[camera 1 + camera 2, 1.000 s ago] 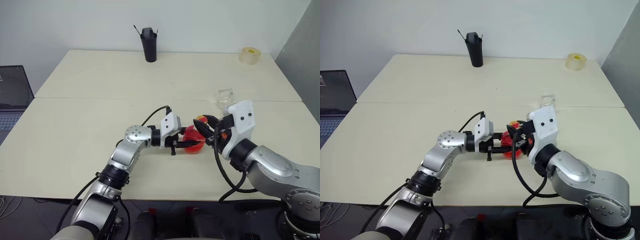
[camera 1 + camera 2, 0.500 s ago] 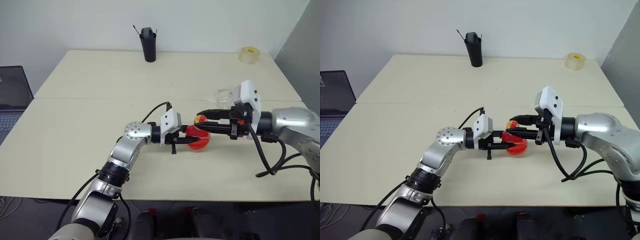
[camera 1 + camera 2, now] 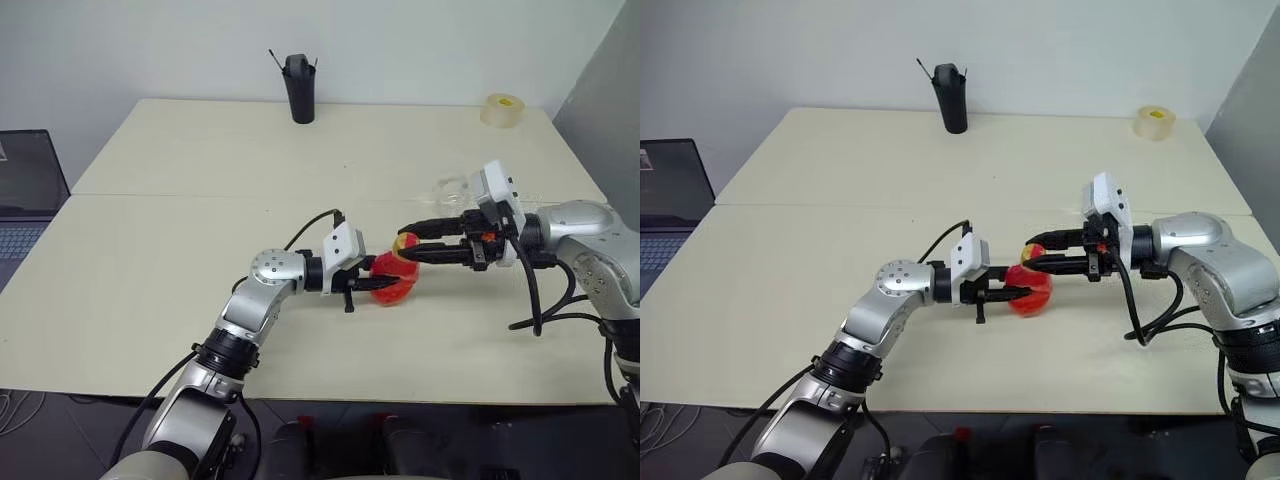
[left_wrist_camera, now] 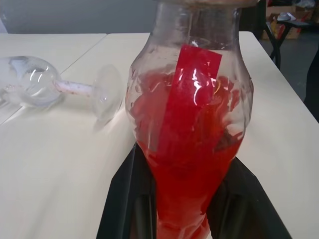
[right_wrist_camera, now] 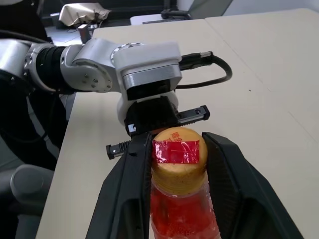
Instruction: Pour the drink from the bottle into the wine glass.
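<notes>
Near the table's front centre: bottle held by left gripper, right gripper at its cap.

Head views: bottle [image 3: 392, 280] is held upright above the cream table [image 3: 180, 240], its lower body clamped between the closed fingers of the left gripper [image 3: 378, 286], which reaches in level from the left. Right gripper [image 3: 412, 247] comes in level from the right, one finger on either side of the yellow cap [image 3: 405, 243]; whether they press it cannot be told. Wine glass [image 3: 452, 189] lies on its side just behind the right gripper. Black holder [image 3: 298, 89] and tape roll [image 3: 500, 110] sit at the far edge.
Left wrist view: drink [image 4: 192, 164] fills the bottle's bulging lower body, red label across it; glass lies tipped over beyond.
Right wrist view: cap sits between the two black fingers [image 5: 124, 194], with narrow gaps.
</notes>
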